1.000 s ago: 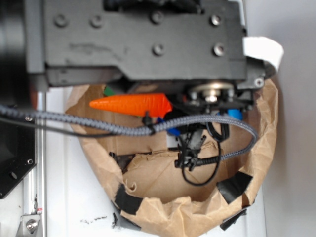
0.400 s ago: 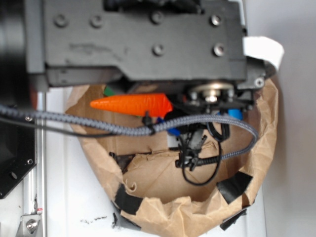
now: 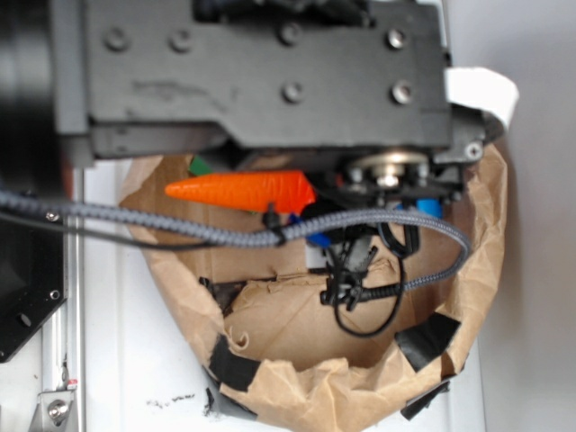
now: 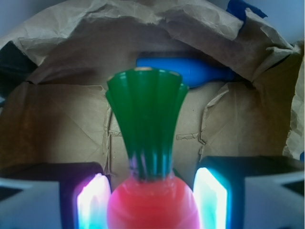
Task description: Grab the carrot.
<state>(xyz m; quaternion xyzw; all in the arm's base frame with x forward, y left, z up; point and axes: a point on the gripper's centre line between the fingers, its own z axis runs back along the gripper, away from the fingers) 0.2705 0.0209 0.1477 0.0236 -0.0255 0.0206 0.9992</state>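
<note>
The carrot [image 4: 151, 191] sits between the two fingers of the gripper [image 4: 151, 202], its orange body filling the gap and its ridged green stem [image 4: 145, 121] rising toward the far wall of a brown paper bag [image 4: 57, 124]. The lit finger pads [image 4: 90, 202] press on the carrot's flanks on each side; the gripper is closed on the carrot and holding it.

In the exterior view the carrot [image 3: 241, 190] lies roughly level, pointed tip to the left, partly hidden at its thick end under the dark body of the arm [image 3: 252, 72]. The arm reaches down over the bag's open mouth, its blocky housing covering the upper part of the view, with a braided cable [image 3: 180, 229] looping across the opening below the carrot.

A blue bottle [image 4: 186, 70] lies on its side behind the stem, against the bag's far wall. The bag [image 3: 360, 396], patched with black tape [image 3: 427, 337] along its rim, rests on a white counter [image 3: 135, 360].
</note>
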